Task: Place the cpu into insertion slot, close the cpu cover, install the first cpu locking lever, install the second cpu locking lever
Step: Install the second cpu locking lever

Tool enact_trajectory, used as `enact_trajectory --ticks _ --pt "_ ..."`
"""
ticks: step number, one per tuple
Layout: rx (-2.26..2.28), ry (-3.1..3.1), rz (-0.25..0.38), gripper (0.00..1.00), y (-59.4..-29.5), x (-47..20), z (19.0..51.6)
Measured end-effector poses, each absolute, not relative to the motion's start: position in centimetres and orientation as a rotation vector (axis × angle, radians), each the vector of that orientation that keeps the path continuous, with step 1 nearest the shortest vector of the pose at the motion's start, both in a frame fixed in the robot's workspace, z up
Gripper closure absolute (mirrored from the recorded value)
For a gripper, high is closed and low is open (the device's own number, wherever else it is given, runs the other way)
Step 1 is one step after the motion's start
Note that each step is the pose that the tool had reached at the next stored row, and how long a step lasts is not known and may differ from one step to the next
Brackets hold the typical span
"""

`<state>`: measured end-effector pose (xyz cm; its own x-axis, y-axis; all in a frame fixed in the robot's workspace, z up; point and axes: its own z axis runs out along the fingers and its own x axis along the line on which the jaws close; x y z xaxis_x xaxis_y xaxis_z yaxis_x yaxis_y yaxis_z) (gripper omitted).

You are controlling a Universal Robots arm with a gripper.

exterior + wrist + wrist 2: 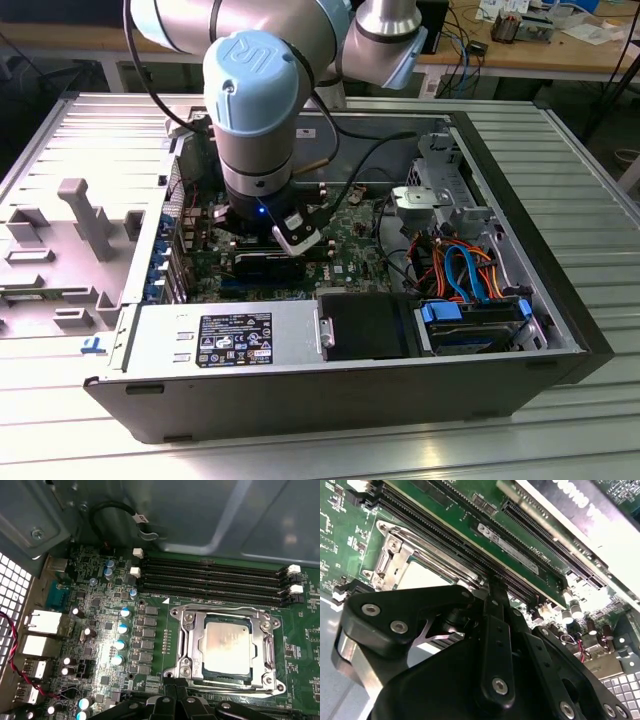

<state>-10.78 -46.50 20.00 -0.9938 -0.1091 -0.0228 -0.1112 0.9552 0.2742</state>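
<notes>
The cpu, a dull silver square, lies flat in the insertion slot on the green motherboard. The cpu cover, a silver frame, is down around the chip, and the chip's top shows through its window. A thin wire lever lies along the cover's edge on the memory-slot side. My gripper hangs just off the socket's opposite edge, its black fingers close together with nothing seen between them. In the second wrist view the gripper points down beside the cpu. In the exterior view the arm's wrist covers the socket.
Long black memory slots run beside the socket. Capacitors and rear ports stand on the other side. The case holds a power supply, a drive bay with blue tabs and orange and blue cables.
</notes>
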Motion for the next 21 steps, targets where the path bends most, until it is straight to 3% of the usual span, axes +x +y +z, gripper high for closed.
enact_trajectory --ticks 21 --pt "-0.175 3.099 0.436 0.89 -45.66 -11.02 19.61"
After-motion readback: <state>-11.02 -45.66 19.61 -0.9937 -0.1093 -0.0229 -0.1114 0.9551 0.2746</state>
